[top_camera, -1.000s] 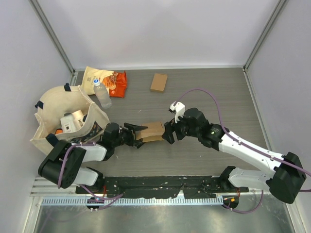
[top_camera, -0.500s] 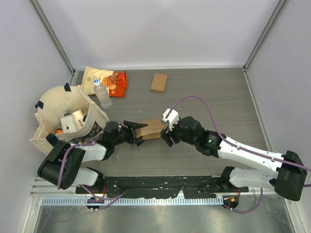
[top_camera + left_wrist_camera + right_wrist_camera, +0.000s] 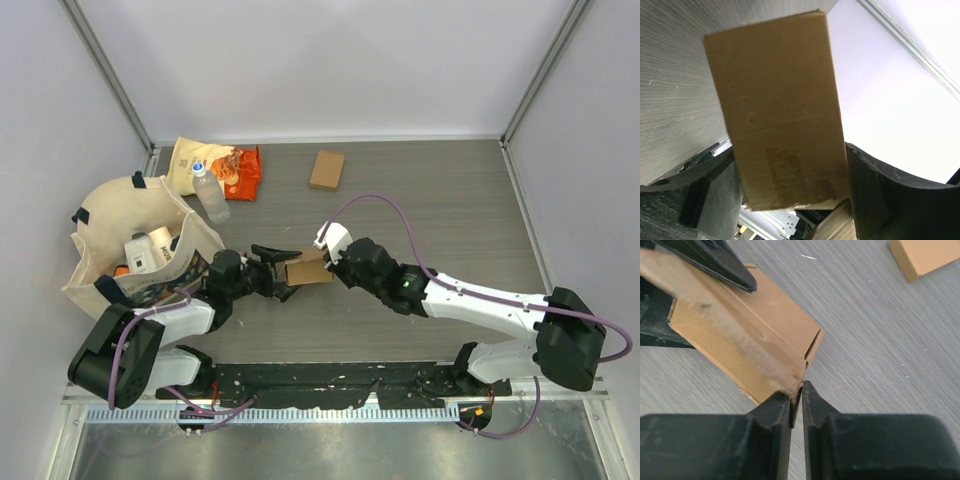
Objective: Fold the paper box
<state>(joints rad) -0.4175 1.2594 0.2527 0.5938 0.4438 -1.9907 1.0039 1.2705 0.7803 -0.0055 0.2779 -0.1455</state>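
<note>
The brown paper box [image 3: 308, 270] is held just above the table between both arms. In the left wrist view the box [image 3: 780, 115] fills the space between my left gripper's [image 3: 790, 160] two fingers, which are spread wide at its sides. From above, the left gripper [image 3: 282, 272] grips the box's left end. My right gripper [image 3: 330, 265] is at the box's right end. The right wrist view shows the right gripper [image 3: 796, 387] nearly closed, pinching the corner of a raised flap [image 3: 740, 335] of the box [image 3: 765, 315]. A left finger [image 3: 715, 262] presses on the box top.
A second flat brown box [image 3: 327, 169] lies at the back, also seen in the right wrist view [image 3: 925, 255]. A cloth tote bag [image 3: 130, 240] with items, snack packets [image 3: 225, 165] and a water bottle [image 3: 210, 195] sit at the left. Walls enclose the table.
My right arm has moved left to the box, and its gripper has gone from wide open to closed on the flap. The box has stayed about where it was.
</note>
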